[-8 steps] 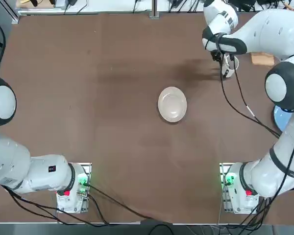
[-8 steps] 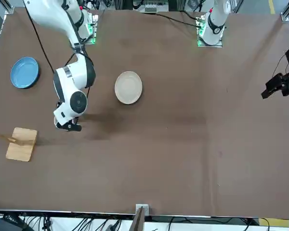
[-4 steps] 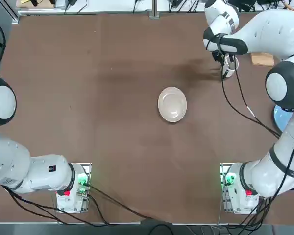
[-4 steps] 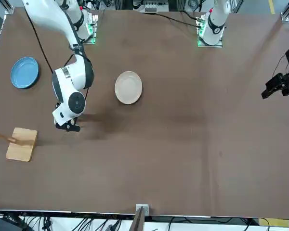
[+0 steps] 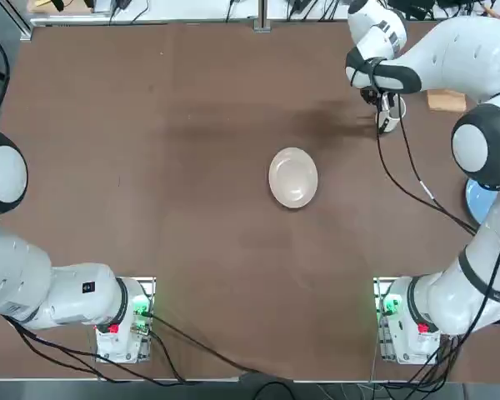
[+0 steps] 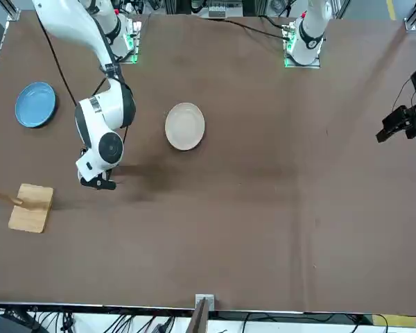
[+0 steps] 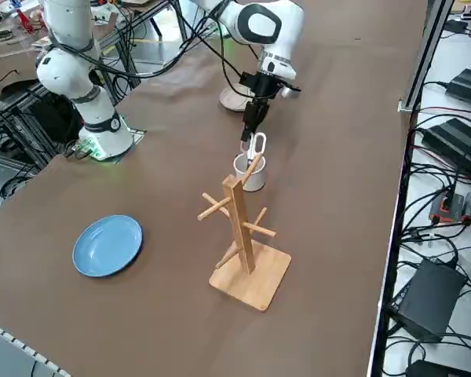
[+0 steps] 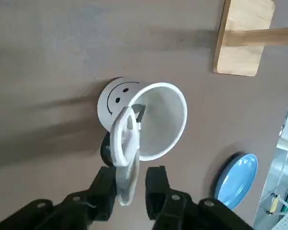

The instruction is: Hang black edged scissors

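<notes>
On the brown surface [image 5: 217, 250], we see a wooden rack [image 7: 242, 228] at far right and a blue plate [image 7: 107, 246] nearer. Our right tool [image 8: 133, 173] is open, its fingers either side of the scissors [image 8: 127, 179], which stand handles up in the white mug [image 8: 165, 122], left of the rack.

Wooden rack [image 8: 245, 36] partly cut off (wrist vw edge)

In the right side view, bare tabletop [image 7: 341, 169] is stretching right of the right gripper [image 7: 249, 140] at upper centre, while the mug [image 7: 256, 179] and wooden rack [image 7: 239, 228] are blocking the way below.
</notes>
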{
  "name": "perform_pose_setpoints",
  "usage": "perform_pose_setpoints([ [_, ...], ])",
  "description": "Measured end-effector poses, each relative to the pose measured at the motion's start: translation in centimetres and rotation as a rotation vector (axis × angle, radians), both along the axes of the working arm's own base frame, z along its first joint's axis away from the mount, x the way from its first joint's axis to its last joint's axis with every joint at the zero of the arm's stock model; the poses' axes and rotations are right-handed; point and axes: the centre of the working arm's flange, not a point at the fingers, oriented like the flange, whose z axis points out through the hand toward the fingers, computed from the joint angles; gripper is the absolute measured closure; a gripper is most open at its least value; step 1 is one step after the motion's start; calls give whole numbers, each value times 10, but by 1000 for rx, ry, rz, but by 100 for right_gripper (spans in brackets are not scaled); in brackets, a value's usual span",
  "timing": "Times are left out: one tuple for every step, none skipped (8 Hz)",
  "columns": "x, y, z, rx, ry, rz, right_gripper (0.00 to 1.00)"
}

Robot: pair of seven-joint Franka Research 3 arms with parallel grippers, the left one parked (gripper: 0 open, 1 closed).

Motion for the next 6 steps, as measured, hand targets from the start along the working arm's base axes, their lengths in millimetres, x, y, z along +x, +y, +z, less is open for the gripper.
perform_pose_setpoints([
  [0, 0, 0, 1, -1, 1, 72],
  [0, 0, 0, 2, -2, 2, 76],
  [1, 0, 0, 3, -3, 2, 82],
  [1, 1, 0, 4, -5, 3, 88],
  [1, 1, 0, 5, -6, 3, 89],
  [1, 0, 0, 5, -7, 3, 89],
])
